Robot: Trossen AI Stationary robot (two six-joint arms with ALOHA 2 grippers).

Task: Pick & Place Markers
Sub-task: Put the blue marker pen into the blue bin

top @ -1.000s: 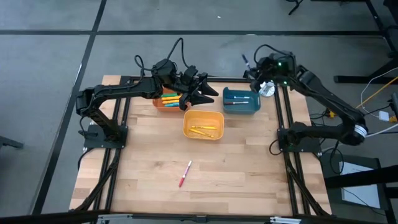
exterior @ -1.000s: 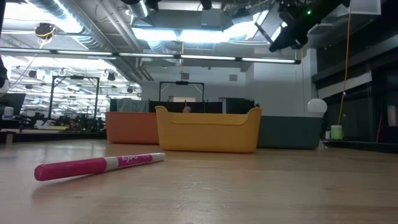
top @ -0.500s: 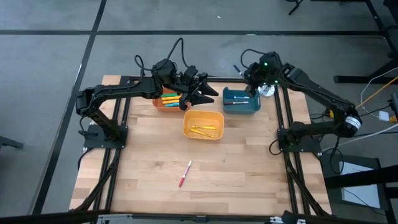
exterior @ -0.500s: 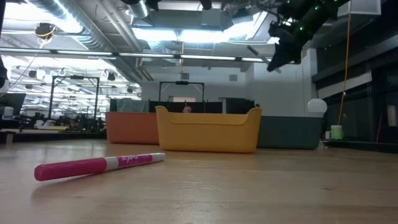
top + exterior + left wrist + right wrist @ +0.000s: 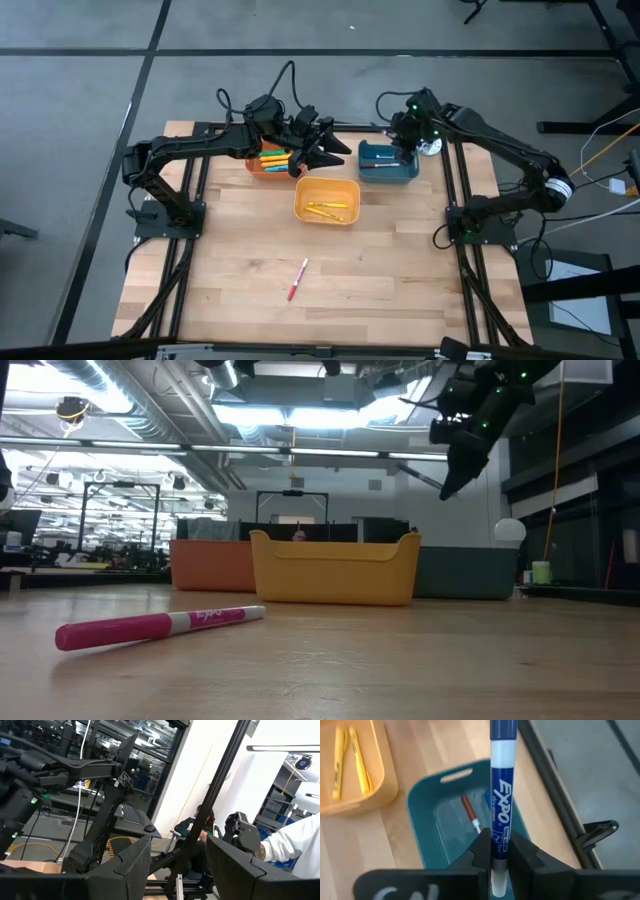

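The blue marker [image 5: 499,805] is pinched near its lower end between the fingers of the right end effector [image 5: 496,851], directly above the teal bin [image 5: 420,815] at the table's [image 5: 330,290] far right. To place it well, I judge the end effector should come lower and level the marker along the bin's length before letting go, so it neither bounces out nor catches the rim.

That teal bin holds a reddish marker [image 5: 469,812]. The yellow bin [image 5: 327,200] has yellow markers [image 5: 326,209]; the orange bin [image 5: 268,163] has several mixed colours. A pink marker [image 5: 297,279] lies loose on the table. The left end effector [image 5: 322,147] waits open and empty above the orange bin.
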